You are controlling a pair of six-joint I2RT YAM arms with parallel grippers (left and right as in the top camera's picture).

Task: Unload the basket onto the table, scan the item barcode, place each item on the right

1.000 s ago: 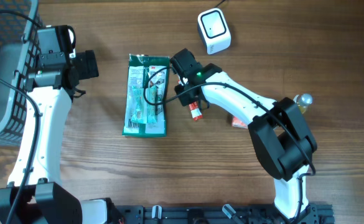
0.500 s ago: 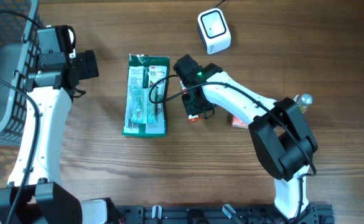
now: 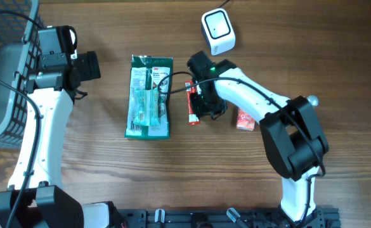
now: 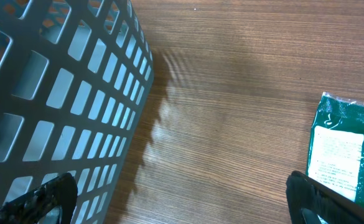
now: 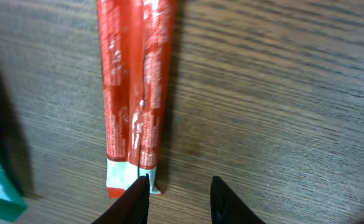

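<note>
From above, you are seeing the red stick packet (image 3: 193,105) lying flat on the table (image 3: 236,177). It is just right of the green package (image 3: 149,96) and well short of the white scanner (image 3: 218,30) at the far edge. The right gripper (image 3: 204,109) is hovering at the packet's right flank, which is putting it close enough to take the packet, the likeliest item for scanning. A small orange packet (image 3: 245,119) is lying apart to the right. The left gripper (image 3: 89,66) is idling beside the basket (image 3: 1,82), well apart from the goods, and that is keeping it out of the right arm's path.

In the left wrist view, its fingertips (image 4: 45,194) are showing only at the two bottom corners. They are spread wide with bare wood between them, so that hand is gripping nothing. The basket wall is filling the left side, and a corner of the green package is peeking in at the right.

In the right wrist view, the packet is running away from the camera and resting on the wood. Its white-banded end is lying against or just beside the left of the two fingertips (image 5: 134,200). The gap between the fingertips is showing only table, so these jaws are standing a little apart and grasping nothing. The print on the packet is too blurred to show a barcode. You are probably looking at a pick-up that has not yet begun: the packet will need lifting and turning toward the scanner.
</note>
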